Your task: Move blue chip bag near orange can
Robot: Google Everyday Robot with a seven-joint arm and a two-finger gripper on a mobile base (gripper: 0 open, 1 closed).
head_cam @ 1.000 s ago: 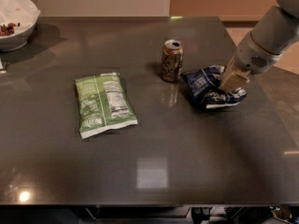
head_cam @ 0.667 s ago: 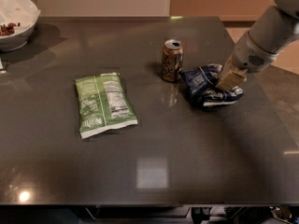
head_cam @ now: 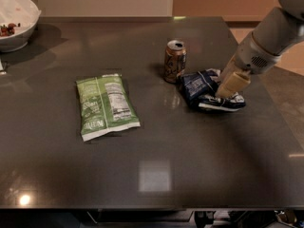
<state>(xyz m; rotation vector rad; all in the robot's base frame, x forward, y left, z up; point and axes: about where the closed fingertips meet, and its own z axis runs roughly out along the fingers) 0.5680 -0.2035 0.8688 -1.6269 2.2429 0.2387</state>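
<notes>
Right of centre on tabletop point(head_cam: 156, 146): blue chip bag point(head_cam: 202, 87) just beside orange can point(head_cam: 175, 61)
Hand point(head_cam: 226, 92): open at bag's right end, mid-right of frame

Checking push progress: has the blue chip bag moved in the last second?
Yes. The blue chip bag has slid slightly left, closer to the orange can, which has not moved. The end effector is at the bag's right side.

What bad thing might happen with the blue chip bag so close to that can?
The pincer is on one side of the blue chip bag, whose other edge sits right beside the orange can. A push toward the can could tip it over, since it stands upright. Pressing down might also crush the chips inside.
</notes>
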